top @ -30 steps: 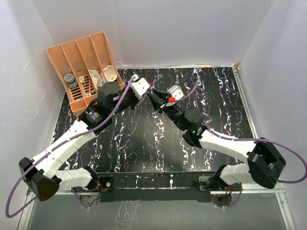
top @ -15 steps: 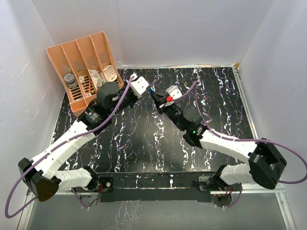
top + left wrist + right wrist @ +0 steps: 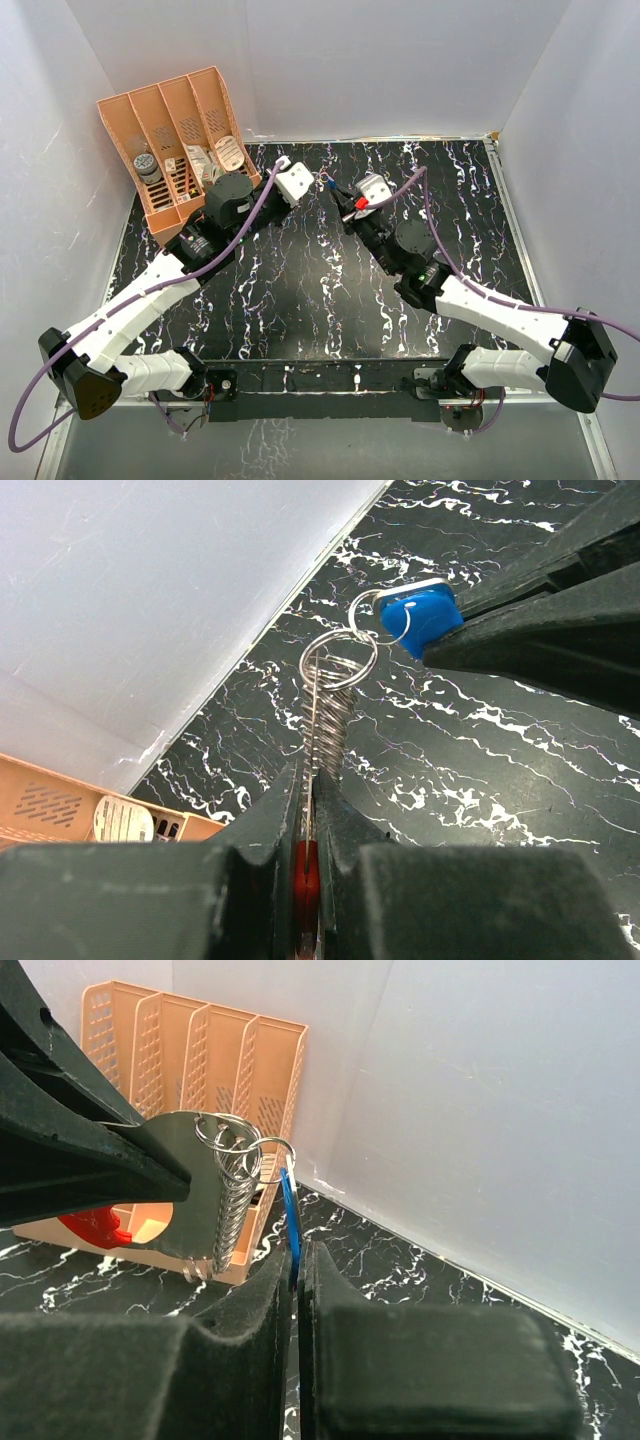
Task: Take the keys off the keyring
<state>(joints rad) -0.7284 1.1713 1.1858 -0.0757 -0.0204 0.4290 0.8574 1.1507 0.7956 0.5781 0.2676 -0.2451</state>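
My left gripper (image 3: 312,775) is shut on the keyring's red fob (image 3: 306,880). The fob's silvery coil (image 3: 327,715) runs up from the jaws to the thin ring (image 3: 340,660). A blue-headed key (image 3: 420,615) hangs on that ring. My right gripper (image 3: 297,1250) is shut on that key (image 3: 290,1210), beside the coil (image 3: 232,1210) and rings (image 3: 235,1145). In the top view the two grippers, left (image 3: 313,184) and right (image 3: 340,196), meet above the table's far middle, with the key (image 3: 327,183) between them. Any other keys are hidden.
An orange file organizer (image 3: 170,130) with several small items stands at the back left, close behind the left gripper; it also shows in the right wrist view (image 3: 200,1050). White walls enclose the black marbled table (image 3: 300,290) at the back and both sides.
My right gripper has moved right with the blue key. My left gripper has hardly moved. The grippers stand a little farther apart, both now shut.
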